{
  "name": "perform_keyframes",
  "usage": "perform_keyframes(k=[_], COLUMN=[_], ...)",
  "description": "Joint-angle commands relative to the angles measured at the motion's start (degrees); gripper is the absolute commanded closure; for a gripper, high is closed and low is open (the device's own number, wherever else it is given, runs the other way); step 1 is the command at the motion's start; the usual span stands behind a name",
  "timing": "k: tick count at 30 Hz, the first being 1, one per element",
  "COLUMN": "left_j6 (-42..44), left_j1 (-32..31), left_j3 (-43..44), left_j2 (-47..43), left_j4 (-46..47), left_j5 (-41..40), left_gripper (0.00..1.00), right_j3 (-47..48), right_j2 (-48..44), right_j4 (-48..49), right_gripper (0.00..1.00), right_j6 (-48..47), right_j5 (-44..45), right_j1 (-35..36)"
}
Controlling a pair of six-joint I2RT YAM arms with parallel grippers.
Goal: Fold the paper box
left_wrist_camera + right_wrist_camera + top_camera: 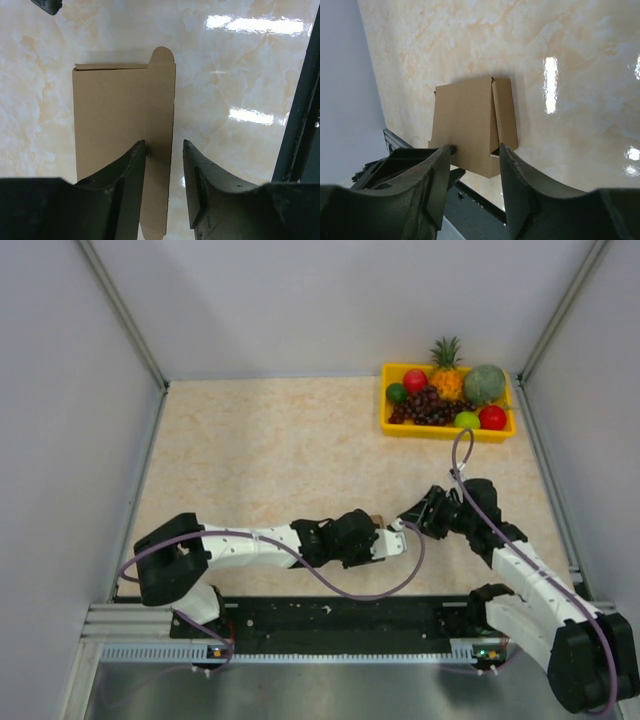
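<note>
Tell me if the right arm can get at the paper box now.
Likely yes: the right gripper is open, the paper box sits just ahead between its fingers, nothing blocking. The left gripper crowds the other side.

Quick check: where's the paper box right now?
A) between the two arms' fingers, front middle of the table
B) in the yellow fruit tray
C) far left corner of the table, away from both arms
A: each wrist view shows the paper box between the left fingers and between the right fingers. In the top view the arms meet at front centre, away from the fruit tray.
</note>
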Motion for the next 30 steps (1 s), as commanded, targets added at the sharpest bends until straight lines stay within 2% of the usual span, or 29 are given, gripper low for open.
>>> perform_keyframes(k=[1,5,9,12,17,21,22,24,25,29,30], left_j6=[-3.8,-6.1,-8.2,-9.1,-12.6,-21.1,-26.5,-31.9,-36.6,-46.4,-48.2], left_j1=[-0.2,0.0,0.9,1.7,3.1,6.5,9.5,13.9,18.7,28.8,30.5], left_j3=[-1.7,-2.4,-3.6,-4.0,-1.8,1.7,2.0,1.1,-0.6,-7.7,-9.3], left_j2=[1.5,1.3,-0.1,-1.1,-2.7,-10.3,-12.0,-16.3,-17.6,-23.4,-24.7], left_j4=[2.4,3.1,4.6,4.6,2.5,-1.5,-1.9,-3.1,-4.8,-5.5,-4.8], left_j5=[1.4,3.5,6.4,6.9,6.1,8.9,9.4,12.5,13.6,20.5,25.0], left_gripper=[0.58,0.55,0.54,0.53,0.50,0.48,0.48,0.51,0.52,0.55,0.57], right_j3=[1.4,2.0,1.5,2.7,3.4,4.3,4.7,5.8,6.3,8.0,8.1], right_j2=[2.3,7.4,13.8,18.9,22.4,23.9,23.6,23.3,22.9,23.6,23.6], right_j4=[6.2,13.8,21.7,25.5,27.4,26.6,25.4,23.9,23.2,20.4,20.3], right_gripper=[0.60,0.65,0.75,0.77,0.77,0.77,0.77,0.76,0.76,0.76,0.76], right_j6=[2.0,5.8,9.2,10.1,9.4,8.4,7.6,6.7,6.0,4.3,4.3], right_j5=[-2.4,-3.0,-3.9,-4.1,-3.0,-3.1,-2.8,-2.0,-1.7,-1.5,-1.6], right_j1=[1.6,8.1,12.4,16.2,17.0,17.0,17.0,17.0,17.0,17.0,16.9])
